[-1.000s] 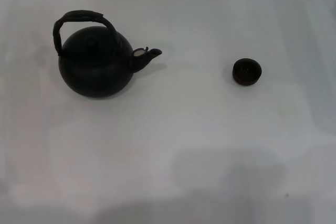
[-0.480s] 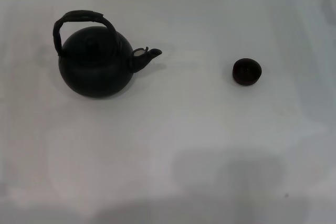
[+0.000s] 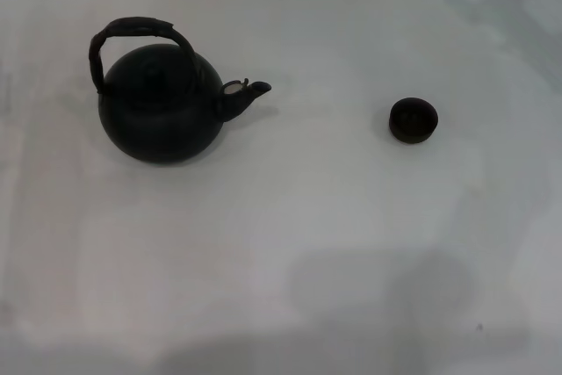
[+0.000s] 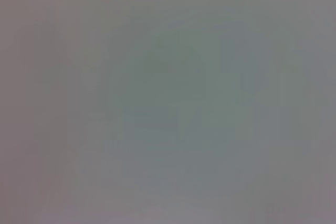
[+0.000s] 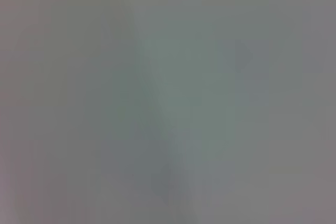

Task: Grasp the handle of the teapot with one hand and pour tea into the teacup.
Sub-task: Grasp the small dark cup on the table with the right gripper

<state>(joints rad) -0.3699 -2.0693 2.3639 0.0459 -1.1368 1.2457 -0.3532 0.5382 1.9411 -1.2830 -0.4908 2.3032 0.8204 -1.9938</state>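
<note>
The teapot (image 3: 160, 104) stands upright on the white table (image 3: 307, 243), its handle (image 3: 136, 31) arched above and its spout pointing toward the teacup (image 3: 413, 119), well apart. The right gripper is open, but the left does not show, so its state cannot be told; no writing is readable.

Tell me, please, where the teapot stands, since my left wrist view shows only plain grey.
Observer: In the head view, the teapot stands upright on the left side of the table.
Operator: Which way would it pour?
Observer: Its spout points right, toward the teacup, which stands well apart from it.
Operator: Is anything gripping it yet?
Observer: No. The handle is free, and neither gripper is touching the teapot.
</note>
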